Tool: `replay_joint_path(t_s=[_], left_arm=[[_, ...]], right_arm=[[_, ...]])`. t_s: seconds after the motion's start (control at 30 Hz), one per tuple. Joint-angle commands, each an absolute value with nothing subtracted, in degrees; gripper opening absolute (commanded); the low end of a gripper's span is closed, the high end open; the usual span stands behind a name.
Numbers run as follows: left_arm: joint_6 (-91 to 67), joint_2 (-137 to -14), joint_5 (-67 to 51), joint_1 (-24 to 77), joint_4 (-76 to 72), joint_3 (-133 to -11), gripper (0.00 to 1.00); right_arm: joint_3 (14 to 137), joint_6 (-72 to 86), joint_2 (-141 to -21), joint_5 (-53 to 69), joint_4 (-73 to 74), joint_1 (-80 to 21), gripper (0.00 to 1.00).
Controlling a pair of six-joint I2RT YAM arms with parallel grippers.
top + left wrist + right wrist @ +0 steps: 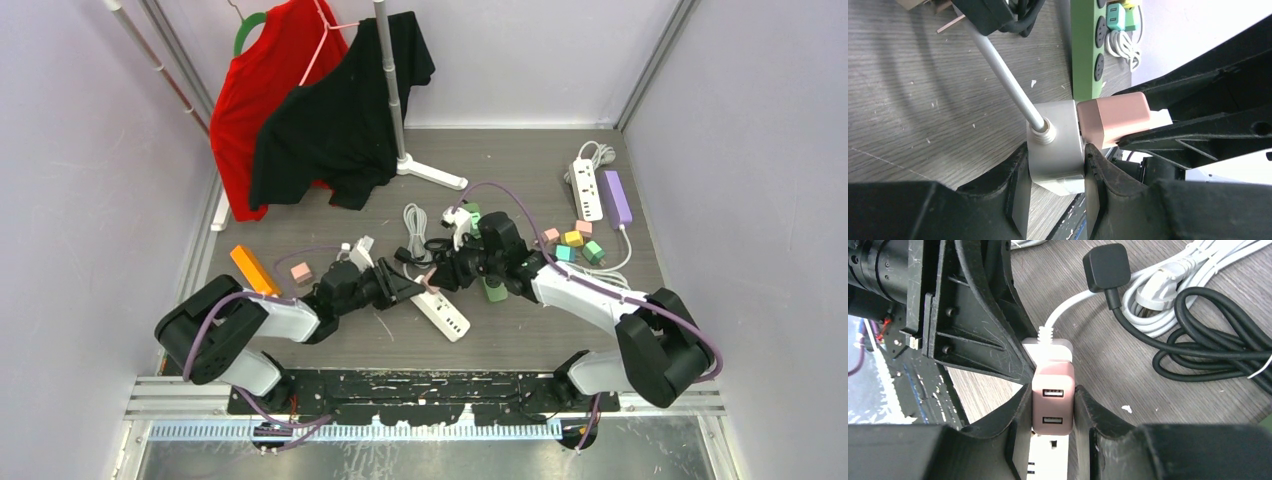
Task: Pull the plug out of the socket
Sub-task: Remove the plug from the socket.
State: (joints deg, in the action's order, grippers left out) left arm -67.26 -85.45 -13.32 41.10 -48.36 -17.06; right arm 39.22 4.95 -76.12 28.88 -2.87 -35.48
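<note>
Clamped tight, my right end effector [1053, 407] pinches a rose-pink USB charger [1052, 390]. It is a smooth matte block with rounded corners and two USB ports stacked on its outer face. The charger sits in the end socket of a white power strip [447, 318], flush against the plastic body, near the middle of the surface [923, 100]. That surface is grey wood-grain laminate flecked with pale scuffs. My left end effector [1055, 170] is closed on the strip's cable end, a squared block where a ribbed strain relief feeds a pale round cord [1003, 75]. Near the strip lie a coiled glossy black cable [1208, 340] with a squarish black plug [1104, 267], a bundle of white cord [1168, 295], and a green power strip [1083, 65].
</note>
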Motion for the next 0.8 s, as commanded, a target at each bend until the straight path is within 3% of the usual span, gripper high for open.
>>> replay_joint_path(t_s=[0.0,0.23,0.43,0.53,0.67,0.77], left_arm=[[-59.81,-83.40,-9.85,40.39,-42.80,-17.76,0.00],[-60.46,-85.31,-11.07,40.17,-42.24,-19.52,0.00],[-60.64,-86.76,-12.00,40.23,-42.36,-19.75,0.00],[-60.73,-86.86,-10.92,40.17,-42.28,-19.22,0.00],[-60.79,-87.82,-10.58,39.93,-42.24,-19.50,0.00],[-60.82,-89.50,-11.62,39.84,-43.19,-20.21,0.00]], right_arm=[[41.81,8.28,-72.37,31.51,-3.25,-31.02,0.01],[40.63,9.62,-72.94,39.12,-6.13,-34.60,0.01],[42.67,6.78,-72.05,24.86,-2.67,-33.73,0.01],[43.96,2.37,-71.70,24.84,1.98,-32.27,0.01],[44.27,2.29,-71.85,35.79,3.29,-32.30,0.01],[42.20,9.89,-71.80,45.74,-3.91,-32.80,0.01]])
